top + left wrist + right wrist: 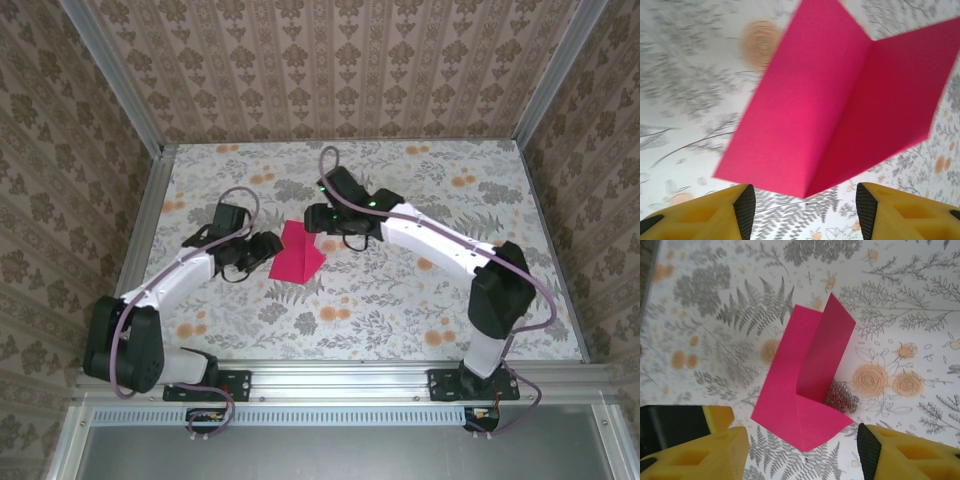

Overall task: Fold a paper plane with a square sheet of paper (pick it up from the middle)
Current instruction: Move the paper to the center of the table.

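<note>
The square sheet of paper (297, 258) is magenta-pink and lies on the flowered tablecloth between the two grippers. In the left wrist view the sheet (830, 100) is bent along a centre crease, its two halves forming a valley. The right wrist view shows one half of the sheet (795, 390) flat and the other half standing up. My left gripper (270, 247) (805, 215) is open just short of the paper's near corner, with nothing between its fingers. My right gripper (316, 218) (802, 455) is open at the opposite edge, also holding nothing. The paper plane is out of view.
The table (400, 300) carries a grey-fern and orange-flower cloth. Metal rails (150, 200) and patterned walls close it in at the left, back and right. Above my right gripper's left finger a yellow and black part (715, 417) pokes into the right wrist view.
</note>
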Available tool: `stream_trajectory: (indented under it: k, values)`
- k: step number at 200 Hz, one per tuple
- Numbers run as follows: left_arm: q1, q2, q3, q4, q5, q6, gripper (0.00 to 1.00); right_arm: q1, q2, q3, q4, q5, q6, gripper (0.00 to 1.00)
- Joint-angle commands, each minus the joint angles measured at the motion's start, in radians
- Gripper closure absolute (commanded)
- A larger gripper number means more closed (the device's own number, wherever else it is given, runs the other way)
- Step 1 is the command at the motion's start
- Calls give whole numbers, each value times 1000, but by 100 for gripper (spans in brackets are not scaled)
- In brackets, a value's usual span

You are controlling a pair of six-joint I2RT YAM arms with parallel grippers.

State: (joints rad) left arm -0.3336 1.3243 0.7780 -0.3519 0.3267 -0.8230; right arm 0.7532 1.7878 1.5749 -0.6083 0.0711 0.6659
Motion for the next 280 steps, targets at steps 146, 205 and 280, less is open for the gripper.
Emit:
stream_trajectory:
  k: [146, 205, 280]
  values:
    - [164, -41, -113, -65, 54, -24, 15, 133, 485, 453, -429, 232, 225, 52]
    - [163, -21, -98, -64, 84, 7, 7, 116, 490, 444, -449, 278, 251, 69]
    - [137, -8, -78, -27, 138, 43, 0, 77, 351, 225, -265, 199, 261, 87]
